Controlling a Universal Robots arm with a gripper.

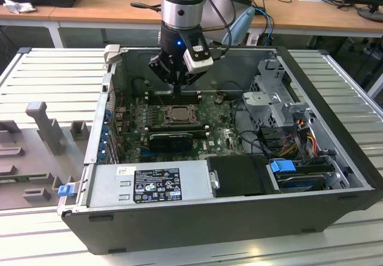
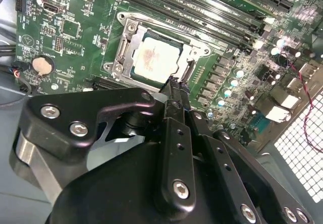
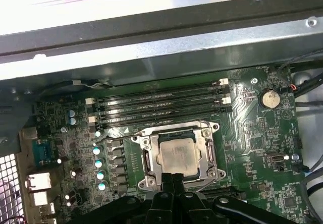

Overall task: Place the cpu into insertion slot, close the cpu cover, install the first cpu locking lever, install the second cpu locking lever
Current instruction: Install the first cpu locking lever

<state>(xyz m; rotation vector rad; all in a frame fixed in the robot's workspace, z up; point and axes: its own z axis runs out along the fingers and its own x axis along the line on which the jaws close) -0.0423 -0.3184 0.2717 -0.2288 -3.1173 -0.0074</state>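
My gripper hovers at the insertion slot edge, jaws clenched on nothing. The cpu sits inside, with the cpu cover lying flat.

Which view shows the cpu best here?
The second wrist view: the cpu is closest there, its silvery top almost wholly visible. The first wrist view shows it farther off; the exterior view, small beneath the arm.

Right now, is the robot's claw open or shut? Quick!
Gripper: shut, holding nothing, tips at the edge of the cpu cover.
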